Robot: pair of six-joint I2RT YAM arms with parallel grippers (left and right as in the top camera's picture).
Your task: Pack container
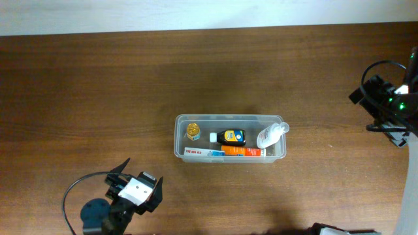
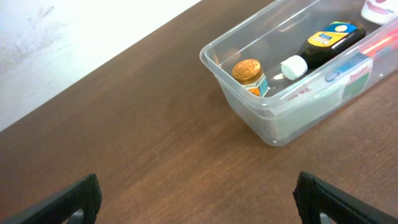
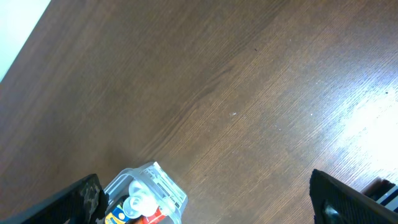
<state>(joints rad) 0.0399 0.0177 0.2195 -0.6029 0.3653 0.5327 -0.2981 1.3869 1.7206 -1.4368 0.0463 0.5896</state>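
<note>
Sitting on table (image 1: 98,78), container (image 1: 228,117) is well apart from left gripper (image 2: 198,186) at seven o'clock, right gripper (image 3: 204,186) at two; both spread.

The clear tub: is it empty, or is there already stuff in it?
Not empty: the container holds a gold-lidded jar, a dark yellow-labelled bottle, a white bottle, an orange tube and a carton.

Seemingly a robot lab bench: brown wooden table (image 1: 98,78), plain white wall (image 1: 130,13), cabled right arm (image 1: 390,104).
</note>
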